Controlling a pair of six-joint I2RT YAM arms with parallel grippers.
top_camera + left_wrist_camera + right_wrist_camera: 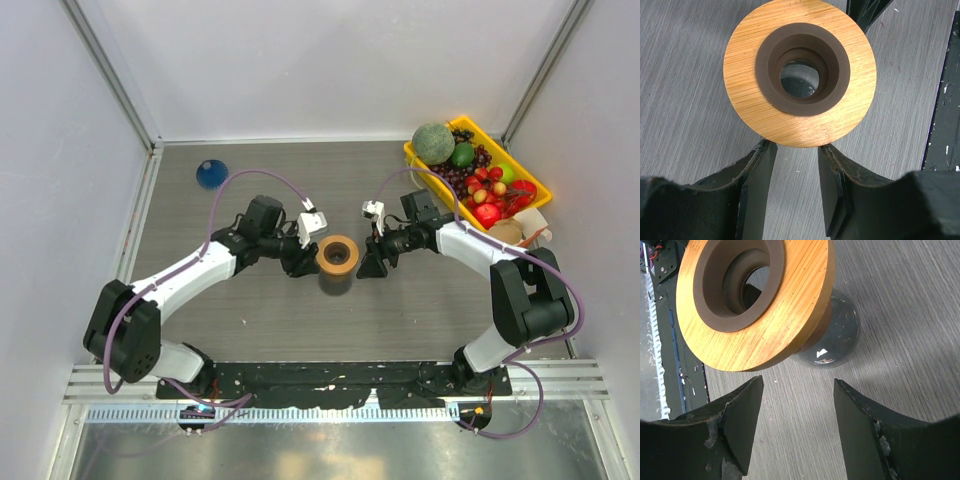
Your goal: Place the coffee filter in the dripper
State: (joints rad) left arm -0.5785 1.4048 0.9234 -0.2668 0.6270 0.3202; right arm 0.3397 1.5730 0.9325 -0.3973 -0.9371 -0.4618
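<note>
Nothing of the task looks done yet, and the whole of it is left: the filter has to be picked up, carried across and seated in the dripper. On the grey table both arms reach to the middle, right beside the wood-collared carafe. The left gripper has its jaws apart and empty, and so does the right gripper; each wrist view shows bare fingers with the carafe's wooden collar just in front of them. The dripper, a small dark blue cone, stands alone near the far left corner with nothing in it that I can see. The coffee filter I take to be the tan piece just beside the near edge of the yellow tray, partly hidden by the right arm, so its shape is hard to read. The two are well apart, on opposite sides of the table. The tray holds a melon, dark grapes and small red fruit. Between the grippers stands a glass carafe with a wooden collar and a dark brown throat. It sits nearer the front than the straight path from filter to dripper.
</note>
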